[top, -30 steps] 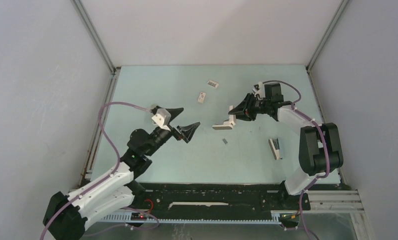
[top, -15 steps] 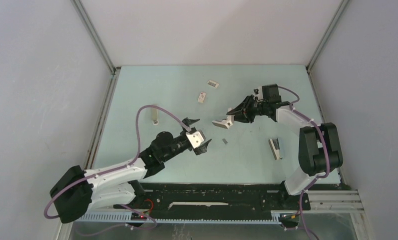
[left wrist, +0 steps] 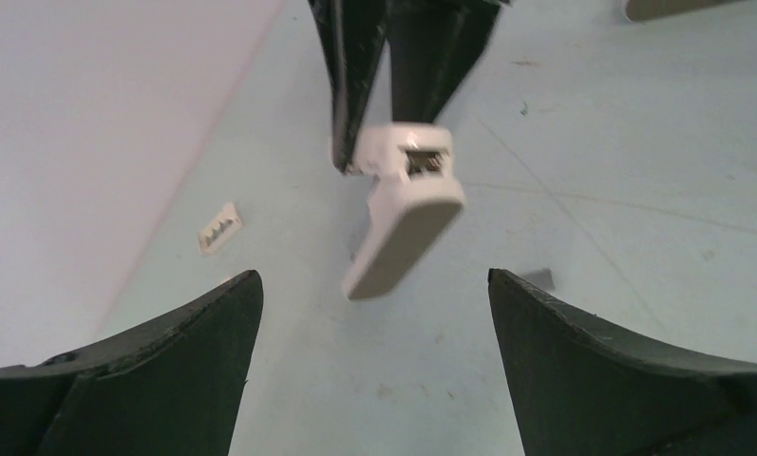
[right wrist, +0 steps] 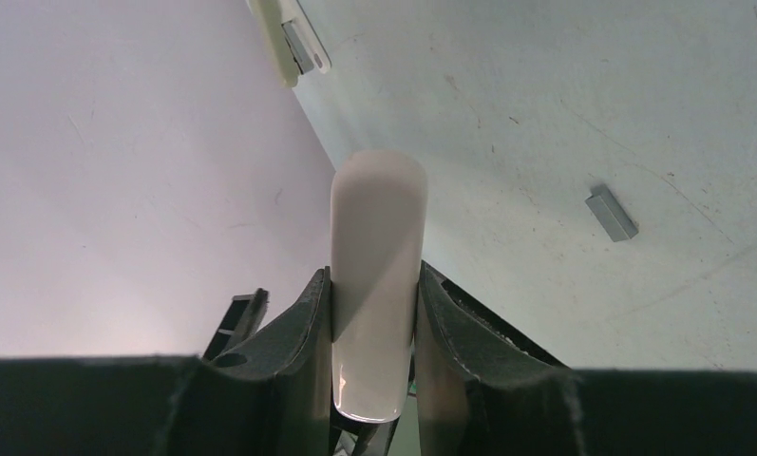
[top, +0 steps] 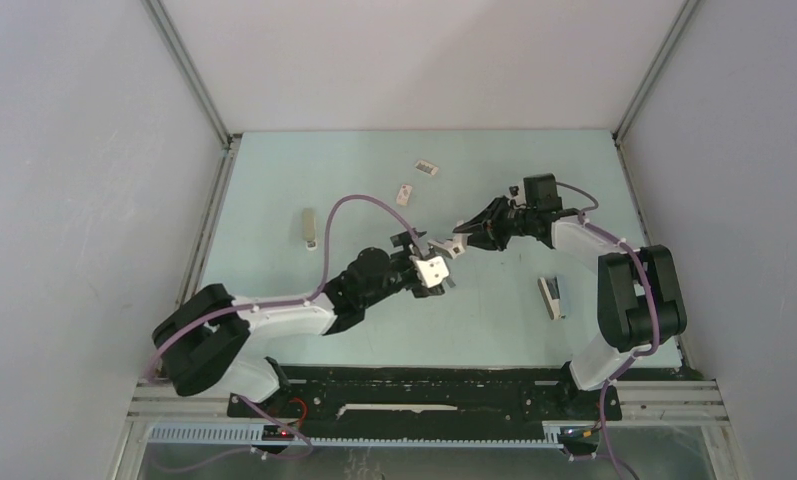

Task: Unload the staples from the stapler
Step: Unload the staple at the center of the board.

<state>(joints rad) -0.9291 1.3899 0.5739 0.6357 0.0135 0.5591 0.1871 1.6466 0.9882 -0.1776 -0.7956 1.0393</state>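
"Since you stand closer, tell me: what is the right claw (right wrist: pixel 374 285) doing?"

"It is clamped on the white stapler (right wrist: pixel 378 218), one finger on each side. It holds it up off the bench (top: pixel 274 180)."

"And the left claw (left wrist: pixel 372 275)?"

"Its fingers are wide apart with nothing in them. It points right at the stapler, very near, but not touching it."

"Where are the staples (right wrist: pixel 612 213)?"

"A little grey strip lies flat on the bench, close to the left claw. I cannot tell if more sit inside the stapler."

"What else is lying about?"

"I see another stapler (top: pixel 551 297) near the right arm and a cream one (top: pixel 309 227) far to the left. Two small white bits (top: pixel 427 168) lie at the back."
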